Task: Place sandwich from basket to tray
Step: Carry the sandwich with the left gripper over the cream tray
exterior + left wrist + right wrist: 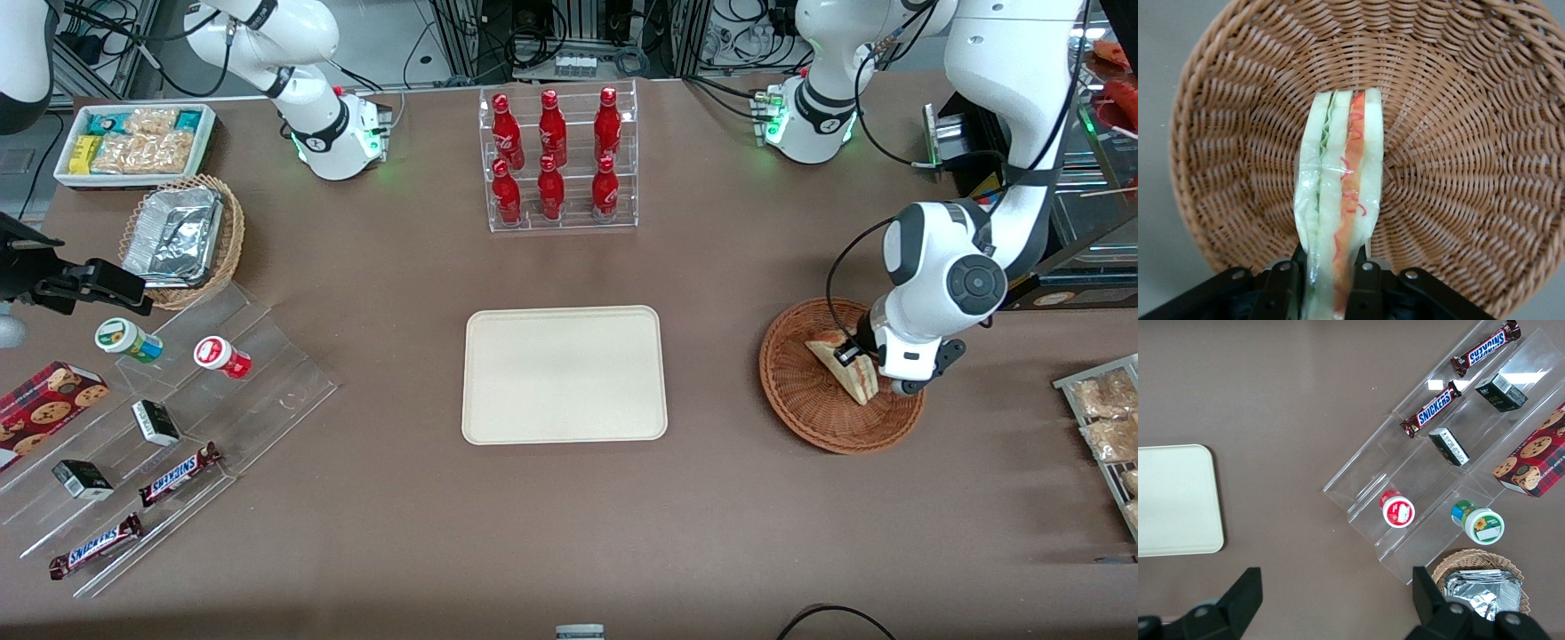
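While in basket: tool (clamped) w/ sandwich

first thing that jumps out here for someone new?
The gripper is shut on the sandwich, down in the round wicker basket at the working arm's end of the table. The cream tray lies bare mid-table, with a rack of red bottles farther from the front camera.

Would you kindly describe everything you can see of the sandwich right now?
The sandwich is a triangular wedge of pale white bread wrapped in clear film, with green and orange-red filling layers showing along its cut edge. It stands on edge over the reddish-brown woven basket, toward the working arm's end of the table. The gripper is shut on it, one black finger pressed against each bread face.
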`<act>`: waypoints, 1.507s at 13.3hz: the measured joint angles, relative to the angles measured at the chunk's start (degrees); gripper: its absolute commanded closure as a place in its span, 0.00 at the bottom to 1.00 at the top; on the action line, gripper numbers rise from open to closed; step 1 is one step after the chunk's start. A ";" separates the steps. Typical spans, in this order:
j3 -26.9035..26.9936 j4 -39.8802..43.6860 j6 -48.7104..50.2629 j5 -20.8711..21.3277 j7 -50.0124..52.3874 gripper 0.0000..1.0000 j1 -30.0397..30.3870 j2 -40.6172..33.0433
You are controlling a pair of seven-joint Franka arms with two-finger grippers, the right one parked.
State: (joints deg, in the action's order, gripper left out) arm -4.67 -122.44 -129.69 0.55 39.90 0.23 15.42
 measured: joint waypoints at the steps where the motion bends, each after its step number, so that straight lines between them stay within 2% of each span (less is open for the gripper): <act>1: 0.00 2.65 3.88 0.05 -0.60 1.00 0.00 -0.17; 4: -0.01 10.86 14.40 0.22 -3.28 1.00 -0.04 -1.00; 7: -0.96 13.62 17.25 0.71 -7.47 1.00 -1.29 -1.39; 12: -2.08 14.59 17.16 1.62 -7.68 1.00 -13.09 -0.61; 15: -2.19 19.16 17.08 1.67 -7.65 1.00 -20.12 4.27; 20: -2.13 30.80 16.88 2.06 -6.63 1.00 -29.01 17.52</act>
State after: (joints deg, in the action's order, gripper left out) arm -6.80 -91.64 -112.81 2.61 33.27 -28.78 32.94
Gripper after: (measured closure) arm 0.846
